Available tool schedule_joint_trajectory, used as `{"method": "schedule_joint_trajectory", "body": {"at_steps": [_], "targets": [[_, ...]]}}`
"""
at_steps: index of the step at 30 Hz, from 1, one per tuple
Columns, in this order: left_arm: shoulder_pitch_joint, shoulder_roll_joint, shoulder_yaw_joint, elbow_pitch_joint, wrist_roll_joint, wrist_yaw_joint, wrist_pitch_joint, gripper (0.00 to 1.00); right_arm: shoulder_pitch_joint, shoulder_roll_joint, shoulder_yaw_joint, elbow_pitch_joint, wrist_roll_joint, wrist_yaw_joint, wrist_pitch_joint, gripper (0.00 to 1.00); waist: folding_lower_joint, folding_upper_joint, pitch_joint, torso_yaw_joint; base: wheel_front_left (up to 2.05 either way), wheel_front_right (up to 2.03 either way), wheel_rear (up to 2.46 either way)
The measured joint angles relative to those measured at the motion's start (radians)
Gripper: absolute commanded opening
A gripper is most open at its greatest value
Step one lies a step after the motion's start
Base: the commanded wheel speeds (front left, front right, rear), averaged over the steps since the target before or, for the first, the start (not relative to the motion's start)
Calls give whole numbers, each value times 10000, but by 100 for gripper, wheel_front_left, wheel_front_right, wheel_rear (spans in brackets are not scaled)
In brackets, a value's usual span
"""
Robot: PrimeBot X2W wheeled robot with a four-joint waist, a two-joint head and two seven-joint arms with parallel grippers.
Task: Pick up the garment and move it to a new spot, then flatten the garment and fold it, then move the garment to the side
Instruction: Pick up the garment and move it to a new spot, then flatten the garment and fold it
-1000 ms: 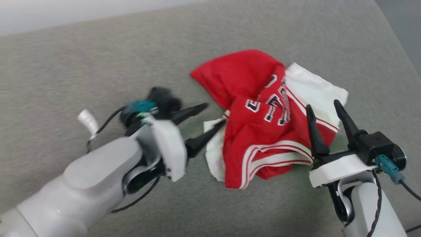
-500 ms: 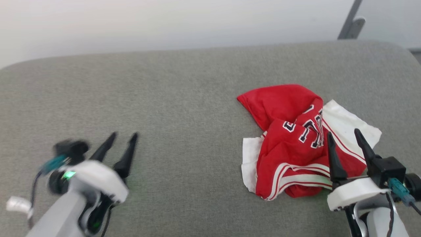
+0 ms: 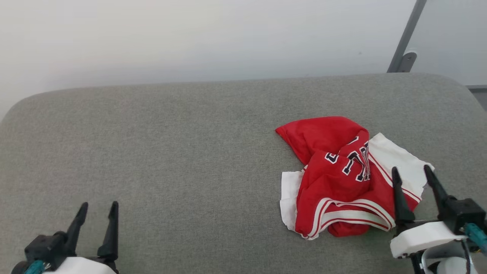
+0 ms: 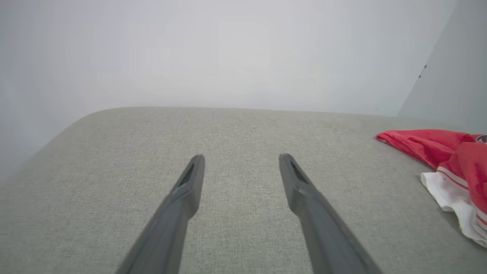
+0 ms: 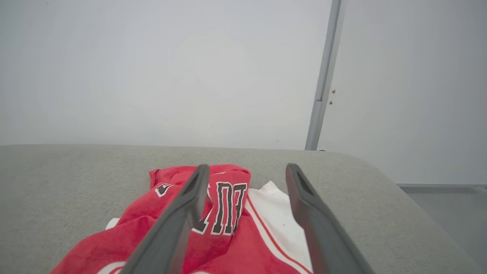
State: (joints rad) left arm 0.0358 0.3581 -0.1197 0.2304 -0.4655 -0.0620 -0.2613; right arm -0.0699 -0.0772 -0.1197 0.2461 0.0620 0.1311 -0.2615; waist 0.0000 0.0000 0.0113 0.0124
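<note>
Head view: the crumpled red garment (image 3: 342, 179) is seen on the right side of the grey desk (image 3: 171, 152), right by the right pincer (image 3: 410, 168), which is wide open and empty, its tips over the near edge. The left pincer (image 3: 99, 204), open and empty too, is well apart, with plain desk between. A grey pole (image 3: 405, 42) is seen behind. Black letters (image 5: 224, 207) are shown close up in the right wrist view.
</note>
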Motion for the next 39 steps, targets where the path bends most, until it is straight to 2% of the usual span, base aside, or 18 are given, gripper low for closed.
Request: {"method": "schedule_joint_trajectory", "body": {"at_steps": [8,19,23,25,27,29,35,39], "targets": [[599,-729,1099,-880,1049,-347,0,100,196,19,-119,-619,105,0,0,100,0,0,-62,-77,0,0,0],[628,-1177,1172,-700,1601,-610,0,100,180,82,59,-652,105,0,0,100,1,0,128,-225,0,0,0],[-684,-1009,-29,-562,1501,-656,115,100,-30,123,128,-667,105,0,0,100,0,0,401,-303,0,0,0],[-1522,-692,-1039,-462,1404,-656,568,100,-100,150,180,-652,107,0,0,100,0,0,490,-360,0,0,0],[-2451,-487,-1868,-249,798,-673,1225,100,-224,169,261,-612,117,0,0,100,0,0,563,-470,0,0,0],[-3456,-46,-2840,-6,364,-673,1795,100,-404,176,364,-610,171,0,0,100,1,0,661,-621,0,0,0],[-6187,566,-5637,1030,-1787,-692,4667,100,-1043,230,771,-560,345,0,0,100,0,0,1207,-1215,0,0,0],[-7483,1007,-7482,1208,-3545,-694,6464,100,-1458,249,1034,-481,825,0,0,100,0,0,1661,-1732,0,0,0]]}}
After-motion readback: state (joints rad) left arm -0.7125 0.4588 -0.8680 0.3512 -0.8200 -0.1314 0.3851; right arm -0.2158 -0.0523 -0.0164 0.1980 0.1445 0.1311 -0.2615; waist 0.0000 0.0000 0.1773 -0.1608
